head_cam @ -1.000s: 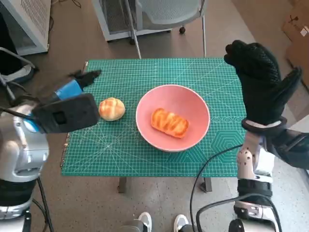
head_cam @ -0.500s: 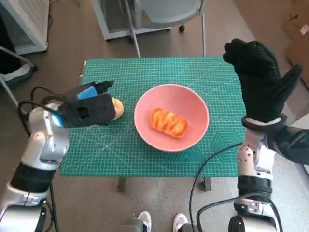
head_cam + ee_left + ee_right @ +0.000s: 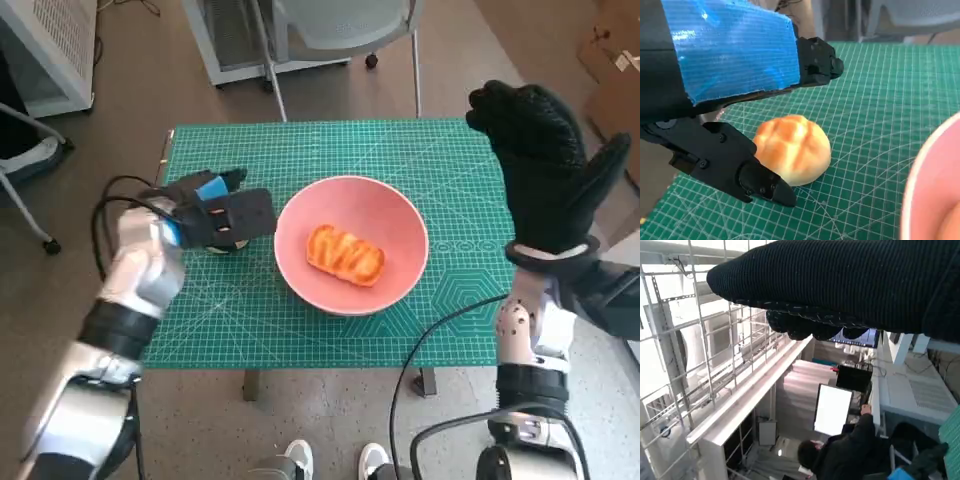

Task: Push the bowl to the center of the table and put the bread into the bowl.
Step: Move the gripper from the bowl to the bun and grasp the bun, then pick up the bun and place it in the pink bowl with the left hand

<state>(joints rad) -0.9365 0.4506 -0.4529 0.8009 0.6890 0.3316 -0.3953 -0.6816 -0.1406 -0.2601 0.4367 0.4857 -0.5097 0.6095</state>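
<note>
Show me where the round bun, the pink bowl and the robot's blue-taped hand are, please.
Round bun [image 3: 792, 148]: left wrist view, on its golden scored top.
Pink bowl [image 3: 395, 208]: head view, on a bare part of its inner wall.
Left hand [image 3: 222, 212]: head view, on its middle, above the bun.

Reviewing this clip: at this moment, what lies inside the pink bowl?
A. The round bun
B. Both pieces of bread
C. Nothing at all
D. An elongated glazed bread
D. In the head view the elongated glazed bread lies inside the pink bowl, while the round bun sits outside it on the green mat, with the left hand reaching around it.
</note>
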